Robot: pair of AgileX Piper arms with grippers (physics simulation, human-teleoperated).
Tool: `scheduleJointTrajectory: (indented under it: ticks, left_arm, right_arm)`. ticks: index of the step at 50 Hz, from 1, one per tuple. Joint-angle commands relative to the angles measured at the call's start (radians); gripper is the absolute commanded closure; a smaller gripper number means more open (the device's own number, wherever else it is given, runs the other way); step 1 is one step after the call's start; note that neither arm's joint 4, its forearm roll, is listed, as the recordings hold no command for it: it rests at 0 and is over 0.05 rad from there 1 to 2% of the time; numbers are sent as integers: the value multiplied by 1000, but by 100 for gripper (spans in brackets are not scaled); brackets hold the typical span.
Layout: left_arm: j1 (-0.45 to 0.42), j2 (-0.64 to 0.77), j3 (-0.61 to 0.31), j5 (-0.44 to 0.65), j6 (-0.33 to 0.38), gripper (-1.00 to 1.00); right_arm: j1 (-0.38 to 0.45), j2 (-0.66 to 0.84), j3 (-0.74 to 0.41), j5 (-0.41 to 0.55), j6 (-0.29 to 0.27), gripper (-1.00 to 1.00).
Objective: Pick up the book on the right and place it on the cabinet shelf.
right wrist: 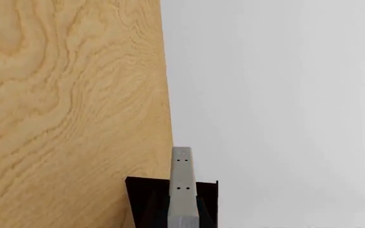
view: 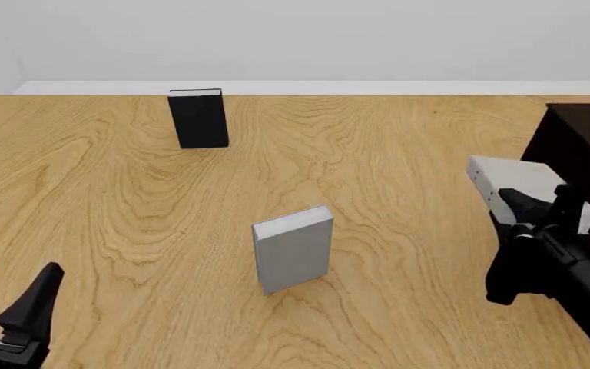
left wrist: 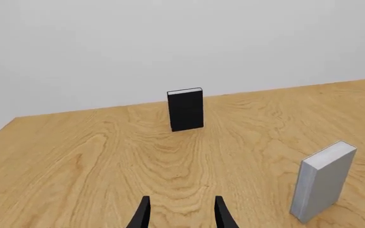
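The right gripper (view: 525, 206) holds the light grey book (view: 515, 184) lifted off the wooden counter (view: 377, 154) at the right side of the front view, its dark fingers (view: 521, 204) closed on the near end of the book, which lies roughly flat and tilted, its pale cover facing up. The book hangs just beside the near left edge of the dark brown cabinet (view: 582, 146), overlapping its front in that view; whether they touch cannot be told. In the right wrist view the book (right wrist: 181, 190) appears edge-on as a narrow grey strip between the fingers, with the cabinet (right wrist: 144, 199) dark behind it and the counter (right wrist: 68, 95) alongside. The left gripper (view: 8, 296) sits low at the near left corner of the front view, its fingers (view: 39, 296) spread apart and holding nothing; the left wrist view shows the same two finger tips (left wrist: 144, 211) parted over bare wood. A darker grey book (view: 293, 250) stands upright near the middle of the counter, well apart from both grippers, and a black book (view: 199, 118) stands upright farther back and to the left. No writing, label or brand can be read on any cover or spine
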State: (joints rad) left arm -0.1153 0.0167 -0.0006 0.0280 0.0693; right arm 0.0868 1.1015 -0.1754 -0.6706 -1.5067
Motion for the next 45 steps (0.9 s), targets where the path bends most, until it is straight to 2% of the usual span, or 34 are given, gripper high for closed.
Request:
scheduleJointTrajectory:
  ticks: [1, 9, 10, 12, 27, 36, 37, 39, 45]
  left_arm:
    - [35, 24, 0, -26, 1, -100]
    - [63, 93, 0, -80, 5, -100]
    - [59, 90, 0, -76, 3, -100]
    - [59, 85, 0, -72, 10, -100]
    - [41, 106, 0, -84, 4, -100]
    - [57, 137, 0, -106, 0, -100]
    - [52, 137, 0, -104, -18, -100]
    - [57, 133, 0, -101, 0, -100]
    - [63, 146, 0, -109, -6, -100]
  right_arm:
    - [-18, 37, -4, -70, 14, 100]
    - [-31, 62, -10, -80, 29, 100]
    - [-32, 79, -1, -97, 17, 100]
    - [-34, 69, -10, -79, 36, 100]
    - [-58, 97, 7, -125, 23, 100]
    - [-81, 108, 24, -152, 12, 100]
    - [-83, 108, 24, -153, 12, 100]
    - [-89, 119, 31, -164, 3, 100]
    - [-107, 119, 30, -172, 3, 100]
